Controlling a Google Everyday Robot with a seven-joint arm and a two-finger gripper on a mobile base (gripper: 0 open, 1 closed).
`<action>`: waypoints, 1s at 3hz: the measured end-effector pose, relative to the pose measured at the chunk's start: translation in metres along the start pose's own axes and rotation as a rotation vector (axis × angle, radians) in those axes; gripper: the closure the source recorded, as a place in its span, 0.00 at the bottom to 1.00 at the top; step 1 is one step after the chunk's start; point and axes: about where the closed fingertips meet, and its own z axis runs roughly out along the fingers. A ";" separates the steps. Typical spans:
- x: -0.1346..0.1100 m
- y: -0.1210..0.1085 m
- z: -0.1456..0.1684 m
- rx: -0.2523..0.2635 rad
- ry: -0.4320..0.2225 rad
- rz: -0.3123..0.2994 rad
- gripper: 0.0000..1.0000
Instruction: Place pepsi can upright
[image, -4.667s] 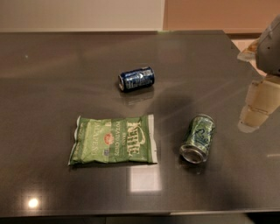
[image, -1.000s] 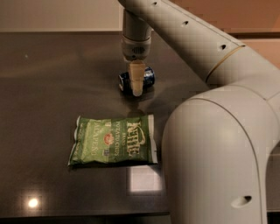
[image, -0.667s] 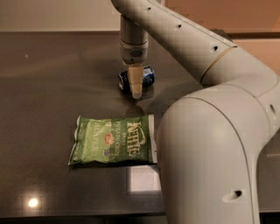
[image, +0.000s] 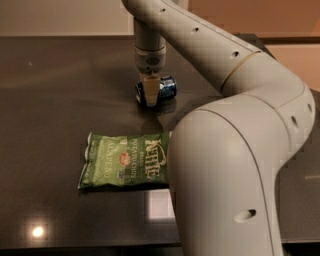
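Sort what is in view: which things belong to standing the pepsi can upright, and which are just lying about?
Job in hand:
- pepsi can, lying on its side
- end effector, at the can, in front of its left part

Lying about:
- green chip bag, flat on the dark table

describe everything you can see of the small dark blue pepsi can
The small dark blue pepsi can looks like aluminium, with light markings on its side. It lies on its side on the dark glossy table, beyond the green chip bag and apart from it. The gripper hangs over its middle and hides that part; contact cannot be judged.
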 end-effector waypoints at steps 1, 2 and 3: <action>-0.003 -0.003 -0.008 0.000 -0.019 0.010 0.64; -0.004 -0.001 -0.029 0.023 -0.099 0.042 0.87; -0.003 0.010 -0.056 0.053 -0.238 0.095 1.00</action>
